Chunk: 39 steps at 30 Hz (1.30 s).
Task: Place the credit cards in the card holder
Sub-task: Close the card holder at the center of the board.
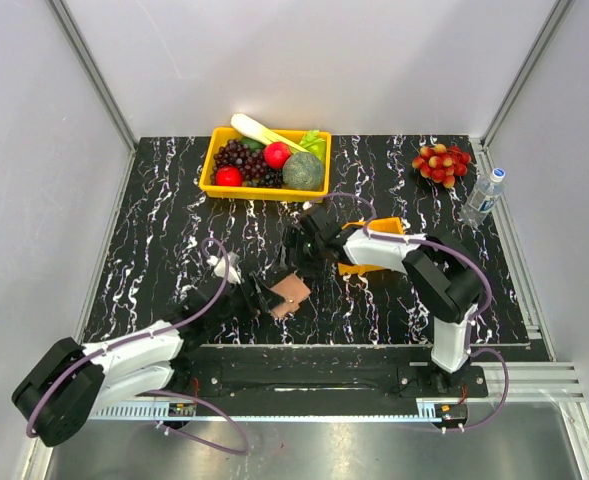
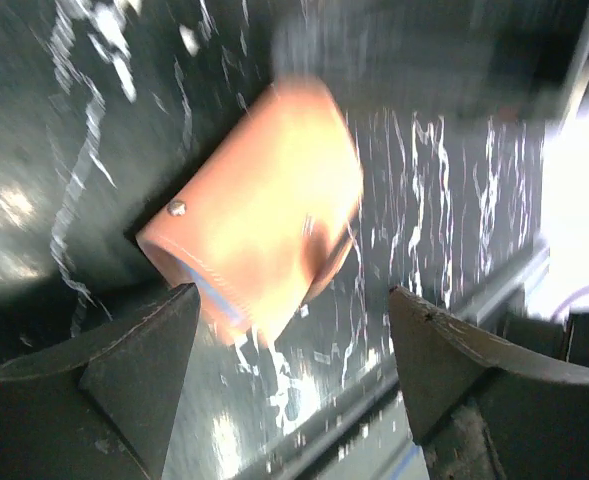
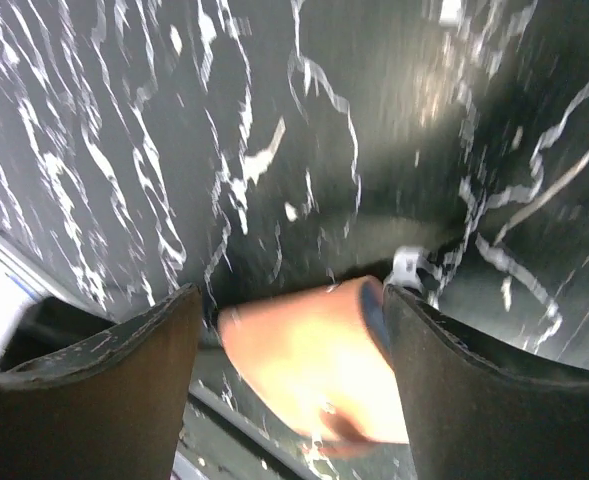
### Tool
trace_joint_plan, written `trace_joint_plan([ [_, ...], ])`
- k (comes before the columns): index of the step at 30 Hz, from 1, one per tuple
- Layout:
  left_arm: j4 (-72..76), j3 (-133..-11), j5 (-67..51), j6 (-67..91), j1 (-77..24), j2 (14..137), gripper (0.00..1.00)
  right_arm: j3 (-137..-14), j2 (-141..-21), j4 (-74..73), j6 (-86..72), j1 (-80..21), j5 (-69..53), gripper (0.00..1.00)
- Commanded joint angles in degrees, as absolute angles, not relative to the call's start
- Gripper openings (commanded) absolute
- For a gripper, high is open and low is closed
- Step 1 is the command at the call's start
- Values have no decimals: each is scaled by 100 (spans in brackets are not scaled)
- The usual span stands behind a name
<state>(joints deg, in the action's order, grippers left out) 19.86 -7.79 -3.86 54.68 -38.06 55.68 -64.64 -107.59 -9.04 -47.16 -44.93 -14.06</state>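
Card holder (image 1: 290,293) on table (image 1: 154,240), front centre; fruit bin (image 1: 259,193) behind it; bottle (image 1: 484,196) far right.

In the left wrist view the tan-pink, leather-like folding card holder (image 2: 259,200) is smeared with blur, its edges soft; its far corner is hidden behind the dark right gripper; its inner slots are out of sight; in the right wrist view it is just as blurred, its seams unreadable; from above, the small orange plastic tray (image 1: 390,226) is mostly covered by the white-and-black right arm (image 1: 379,250), its contents hidden.
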Motion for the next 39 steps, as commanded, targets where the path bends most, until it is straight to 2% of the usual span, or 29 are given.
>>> trace_joint_plan([
  [1, 1205, -747, -844, 5538, -4104, 5318, 80, -6935, -10837, -439, -4430, -4184, -1178, 79],
  [5, 502, -1063, -379, 5309, -4113, 5256, 81, -6566, -10513, -448, -4359, -4175, -932, 79],
  [11, 703, -1203, -343, 5160, -4104, 5256, 82, -5785, -9521, -501, -4043, -4175, -555, 78],
  [13, 572, -1414, -229, 4958, -4105, 5308, 85, -5416, -9046, -501, -4087, -4166, -414, 78],
  [18, 256, -2327, -246, 4141, -4052, 6212, 86, -4800, -8429, -589, -4499, -4175, -369, 75],
  [22, 132, -2803, -518, 3832, -3990, 6986, 79, -4448, -8245, -624, -4807, -4175, -404, 69],
  [25, 254, -2848, -738, 3850, -3929, 7259, 69, -4219, -8218, -572, -5079, -4175, -457, 64],
  [28, 421, -2734, -861, 3963, -3902, 7321, 68, -4070, -8358, -265, -5203, -4175, -614, 65],
  [34, 729, -2295, -1089, 4148, -3902, 7120, 68, -4315, -9043, 351, -5431, -4184, -1195, 72],
  [39, 1045, -1873, -1327, 4376, -3920, 6908, 67, -4587, -9500, 755, -5528, -4175, -1459, 70],
])
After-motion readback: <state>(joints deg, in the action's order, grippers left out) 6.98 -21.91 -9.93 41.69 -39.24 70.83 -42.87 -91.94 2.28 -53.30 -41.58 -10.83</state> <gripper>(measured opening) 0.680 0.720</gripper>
